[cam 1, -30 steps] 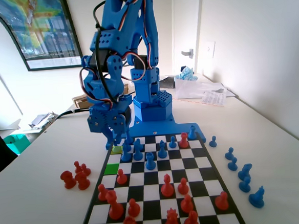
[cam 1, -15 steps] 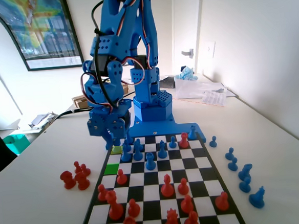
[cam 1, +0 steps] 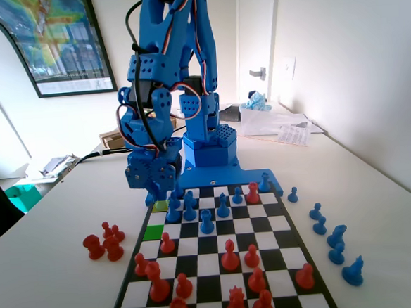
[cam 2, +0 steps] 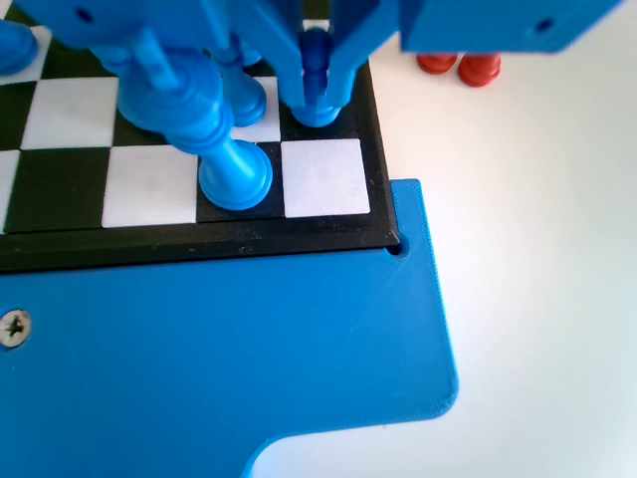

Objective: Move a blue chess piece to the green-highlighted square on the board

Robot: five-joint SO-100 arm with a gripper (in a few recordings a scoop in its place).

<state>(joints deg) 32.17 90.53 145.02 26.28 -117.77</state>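
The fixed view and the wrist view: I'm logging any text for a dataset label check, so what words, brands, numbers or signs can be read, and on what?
None can be read.
The framed poster on the wall: coloured artwork, with a pale strip along its bottom edge too small to read.
The papers on the table behind the board: print too blurred to read.
The board, the pieces and the gripper: no lettering visible.

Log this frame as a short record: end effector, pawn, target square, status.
end effector: low at the board edge nearest the arm, jaws either side of the pawn
pawn: upright between the jaws; firm grip unclear
green square: empty, at the left edge in the fixed view
status: pawn not yet on the green square
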